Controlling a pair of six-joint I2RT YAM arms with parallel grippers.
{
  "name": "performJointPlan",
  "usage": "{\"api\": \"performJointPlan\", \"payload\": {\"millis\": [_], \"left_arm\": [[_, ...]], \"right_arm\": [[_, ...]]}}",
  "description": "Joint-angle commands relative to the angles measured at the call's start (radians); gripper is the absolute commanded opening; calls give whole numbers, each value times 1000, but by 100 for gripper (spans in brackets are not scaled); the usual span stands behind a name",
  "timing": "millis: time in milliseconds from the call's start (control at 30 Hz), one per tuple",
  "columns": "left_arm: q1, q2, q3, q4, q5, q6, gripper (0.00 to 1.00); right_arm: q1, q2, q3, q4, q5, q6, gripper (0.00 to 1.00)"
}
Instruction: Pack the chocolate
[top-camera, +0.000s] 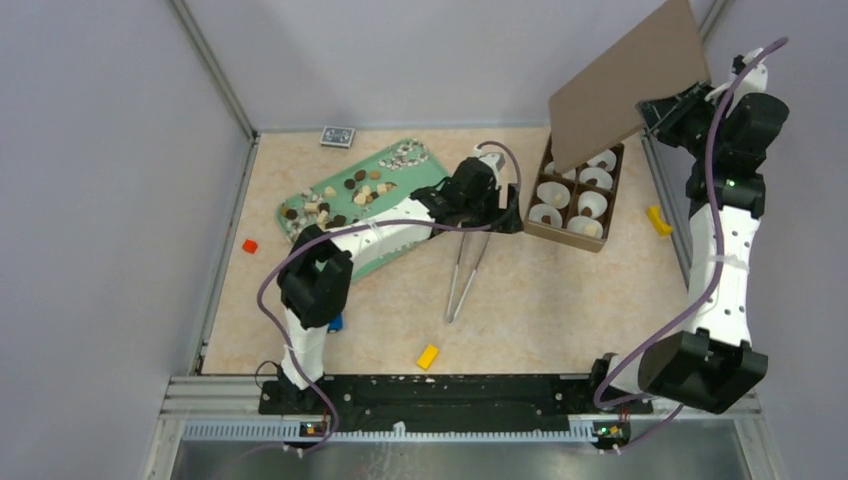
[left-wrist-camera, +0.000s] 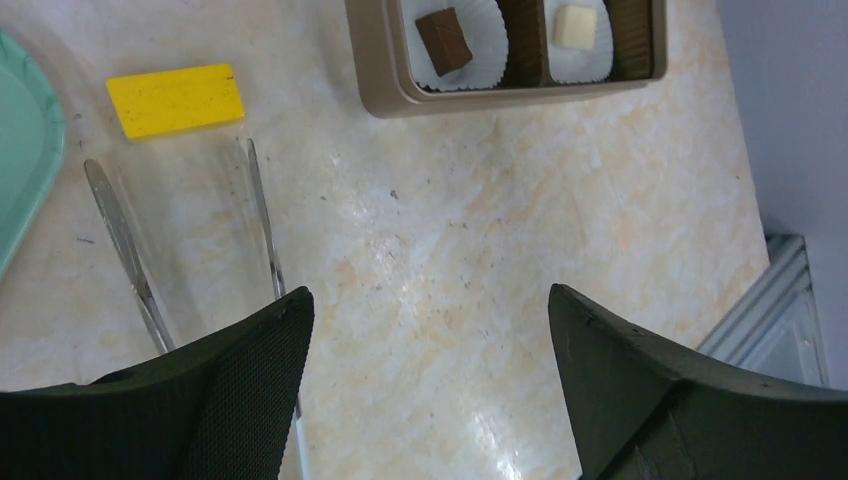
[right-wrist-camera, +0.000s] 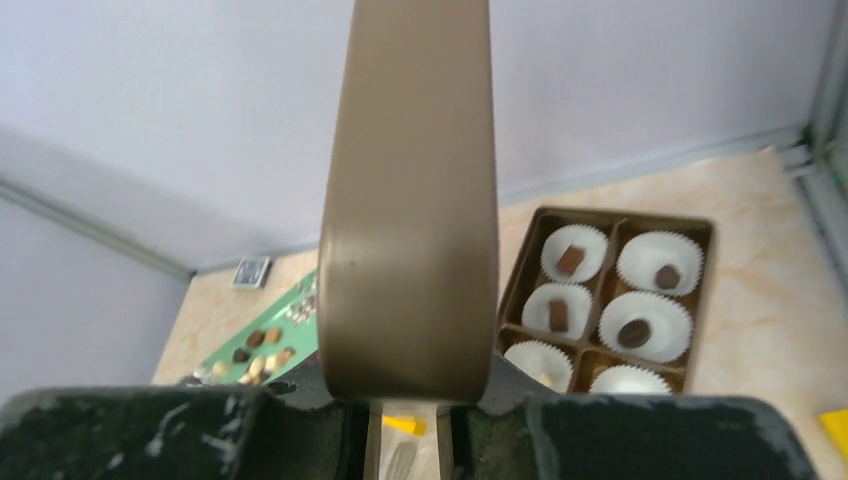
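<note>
Overhanging the box (top-camera: 560, 235) and chocolate (right-wrist-camera: 570, 260), tilted lid (top-camera: 625, 85).

Marbled beige table (top-camera: 560, 310) carrying scattered items.
Green tray (top-camera: 425, 178) at 10 o'clock, brown box (top-camera: 565, 238) at 2, tweezers (top-camera: 463, 285) central, yellow block (top-camera: 428, 356) at 6, red block (top-camera: 249, 245) at 9.

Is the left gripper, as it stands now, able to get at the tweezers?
Probably yes: the left gripper is open close over the tweezers, which lie bare on the table.

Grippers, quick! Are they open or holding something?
Left gripper: open, holding nothing.
Right gripper: shut on the brown box lid.
</note>
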Motion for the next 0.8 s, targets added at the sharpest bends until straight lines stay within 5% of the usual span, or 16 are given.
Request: {"api": "performJointPlan", "payload": {"millis": [0,367,767], "left_arm": [[-33,66,64,127,-225,-63,90],[-51,460,559,23,-314,-73,82],[-70,483,554,-72,-294,13,72]], "right_arm": [[-1,-107,-22,144,202,-24,0],[-2,-114,-55,119,172,-32,0],[-1,-128,-66,111,185,-39,0]]}}
